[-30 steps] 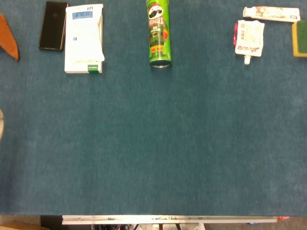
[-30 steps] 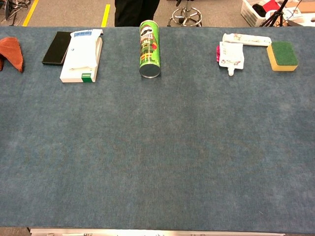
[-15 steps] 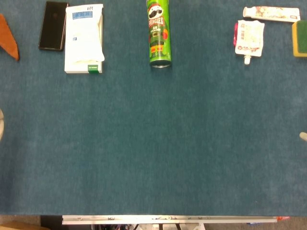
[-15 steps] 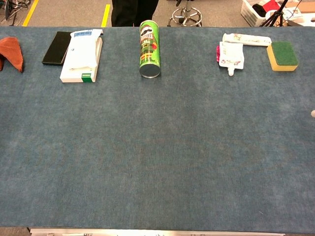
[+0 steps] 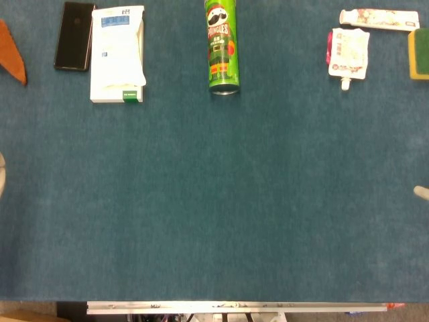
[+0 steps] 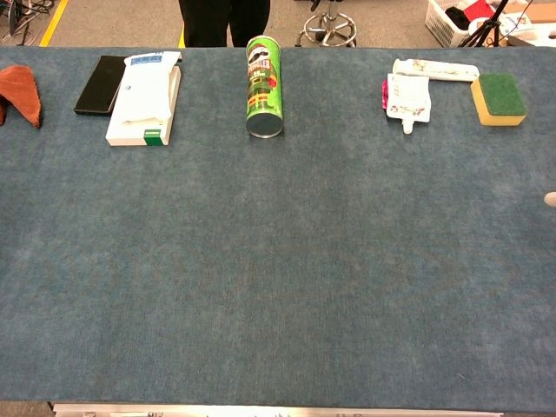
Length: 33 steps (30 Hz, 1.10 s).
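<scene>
Only a pale fingertip of the right robot hand [image 6: 551, 199] is showing at the right edge of the counter [image 6: 278, 261]; whether it is spread or closed cannot be told. Nearest to it, a yellow-and-green sponge [image 6: 499, 98] is lying at the far right, beside a toothpaste tube [image 6: 434, 69] and a white spouted pouch [image 6: 407, 96]. Further left, a green Pringles can [image 6: 264, 74] is lying on its side, well apart.

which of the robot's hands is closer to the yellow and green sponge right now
Right. Only a fingertip of the right hand shows, at the table's right edge, nearer the robot than the sponge. The left hand isn't clearly visible.
</scene>
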Available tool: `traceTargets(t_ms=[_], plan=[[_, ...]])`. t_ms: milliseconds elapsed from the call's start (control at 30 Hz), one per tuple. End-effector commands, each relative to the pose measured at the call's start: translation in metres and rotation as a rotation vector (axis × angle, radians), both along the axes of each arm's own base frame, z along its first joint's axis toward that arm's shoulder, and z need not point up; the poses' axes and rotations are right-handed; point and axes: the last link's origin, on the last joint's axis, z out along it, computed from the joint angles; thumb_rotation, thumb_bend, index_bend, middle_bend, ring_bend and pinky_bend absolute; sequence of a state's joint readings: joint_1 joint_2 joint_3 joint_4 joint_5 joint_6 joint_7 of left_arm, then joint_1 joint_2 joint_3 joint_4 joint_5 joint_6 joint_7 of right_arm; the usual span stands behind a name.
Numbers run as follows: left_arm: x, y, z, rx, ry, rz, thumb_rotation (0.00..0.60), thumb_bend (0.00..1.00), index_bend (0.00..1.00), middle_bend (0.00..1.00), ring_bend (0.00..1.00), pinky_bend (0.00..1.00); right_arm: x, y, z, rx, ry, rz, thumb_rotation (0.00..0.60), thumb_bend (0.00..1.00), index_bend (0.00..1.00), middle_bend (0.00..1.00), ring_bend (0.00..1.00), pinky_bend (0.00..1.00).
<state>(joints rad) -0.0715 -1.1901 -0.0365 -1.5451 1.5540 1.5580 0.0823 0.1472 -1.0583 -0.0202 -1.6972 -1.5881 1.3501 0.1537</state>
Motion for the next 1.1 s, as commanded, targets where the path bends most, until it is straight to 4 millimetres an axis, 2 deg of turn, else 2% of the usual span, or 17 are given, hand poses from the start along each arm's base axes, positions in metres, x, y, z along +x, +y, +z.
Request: traceTargets(t_ms=[33,333,500,733,900,1100], plan=[[0.0,0.0,0.0,0.0,0.0,0.002,0.6,0.41,0.55,0.55,0.51,0.51,0.007,0.0,-0.006,0.082,-0.138,0.018,0.426,0.0,1.0,0.91,0.74,0.08],[-0.002,0.0,-0.001,-0.003,0.003,0.01,0.6,0.41,0.55,0.55,0.51,0.51,0.025,0.003,-0.018,0.343,-0.494,0.152,0.411,0.0,1.0,0.92,0.75,0.08],[-0.003,0.001,0.0,-0.001,0.0,0.014,0.6,0.41,0.55,0.55,0.51,0.51,0.038,-0.001,-0.025,0.532,-0.728,0.151,0.363,0.0,1.0,0.92,0.76,0.08],[-0.003,0.0,0.0,0.0,0.0,0.016,0.6,0.41,0.55,0.55,0.51,0.51,0.054,0.001,-0.022,0.807,-0.985,0.144,0.349,0.0,1.0,0.93,0.77,0.08],[-0.003,0.001,0.0,-0.002,0.003,0.017,0.6,0.41,0.55,0.55,0.51,0.51,0.058,0.005,-0.016,0.966,-1.082,0.157,0.32,0.0,1.0,0.94,0.78,0.08],[-0.002,0.0,0.0,-0.001,0.002,0.015,0.6,0.41,0.55,0.55,0.51,0.51,0.057,0.007,-0.014,1.008,-1.08,0.163,0.307,0.0,1.0,0.94,0.78,0.09]])
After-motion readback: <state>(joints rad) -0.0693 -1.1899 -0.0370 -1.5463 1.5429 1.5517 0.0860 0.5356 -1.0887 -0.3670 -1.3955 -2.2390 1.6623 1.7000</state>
